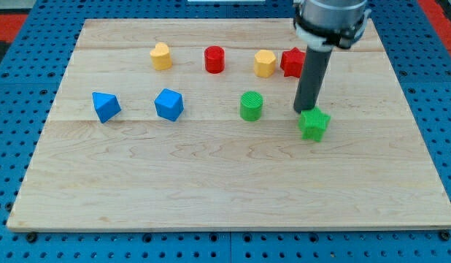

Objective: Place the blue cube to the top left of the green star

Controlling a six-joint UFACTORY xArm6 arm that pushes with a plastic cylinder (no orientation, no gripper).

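Arm end: bulky dark-grey/black cylindrical housing at the view's top, w/ a white ring around its lower edge. Below it a straight dark rod, smooth, matte, approx. uniform width, ending in the tip [304, 110]. No cables, screws or markings visible.

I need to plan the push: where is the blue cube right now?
The blue cube sits left of the board's centre, between the blue triangular block on the view's left and the green cylinder on its right, far from my tip by the green star.
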